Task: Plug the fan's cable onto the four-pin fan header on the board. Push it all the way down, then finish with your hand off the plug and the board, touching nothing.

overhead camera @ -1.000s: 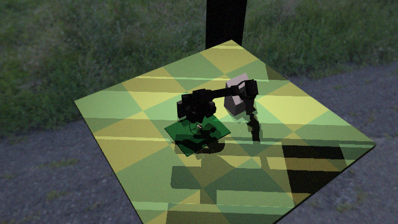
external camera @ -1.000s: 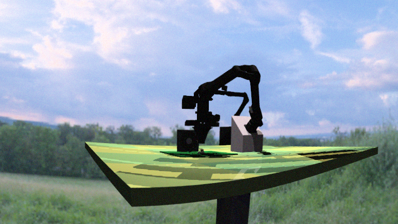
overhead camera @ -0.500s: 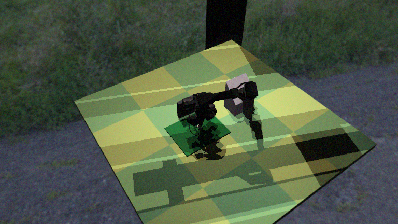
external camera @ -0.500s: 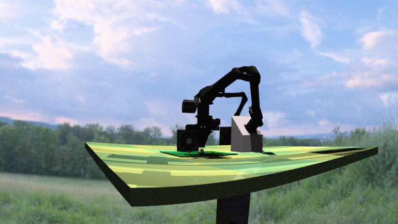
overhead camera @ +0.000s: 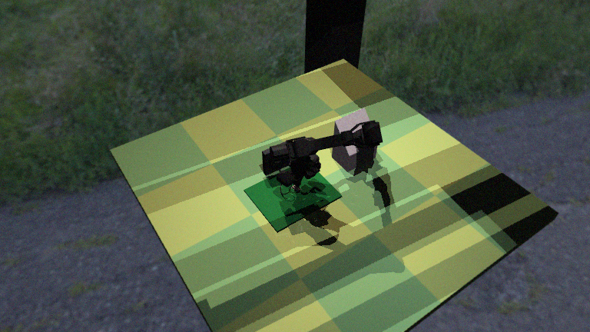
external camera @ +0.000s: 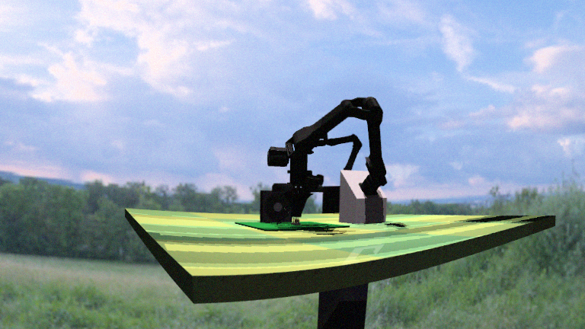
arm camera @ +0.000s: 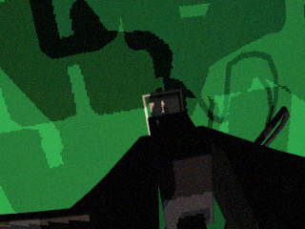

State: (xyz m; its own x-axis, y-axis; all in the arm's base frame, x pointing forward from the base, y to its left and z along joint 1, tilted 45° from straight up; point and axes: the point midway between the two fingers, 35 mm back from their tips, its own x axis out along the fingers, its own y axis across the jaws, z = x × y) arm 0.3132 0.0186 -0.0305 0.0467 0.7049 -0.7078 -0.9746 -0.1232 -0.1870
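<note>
We have the gripper (overhead camera: 290,180) (external camera: 296,215) (arm camera: 172,141) nearly closed, pinching the plug (arm camera: 166,124) at the header (overhead camera: 296,188) (external camera: 295,224) (arm camera: 146,113). We're likely aligning; seating depth we cannot tell. Next: square up, press straight down, release, lift clear.

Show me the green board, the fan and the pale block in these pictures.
Green board (overhead camera: 265,195) (external camera: 323,225) (arm camera: 105,157): top, exterior and wrist views, its flat upper surface.
Fan (external camera: 277,206): exterior view, its round centre.
Pale block (overhead camera: 357,118) (external camera: 351,209): top view, its upper part; exterior view, its side.
</note>
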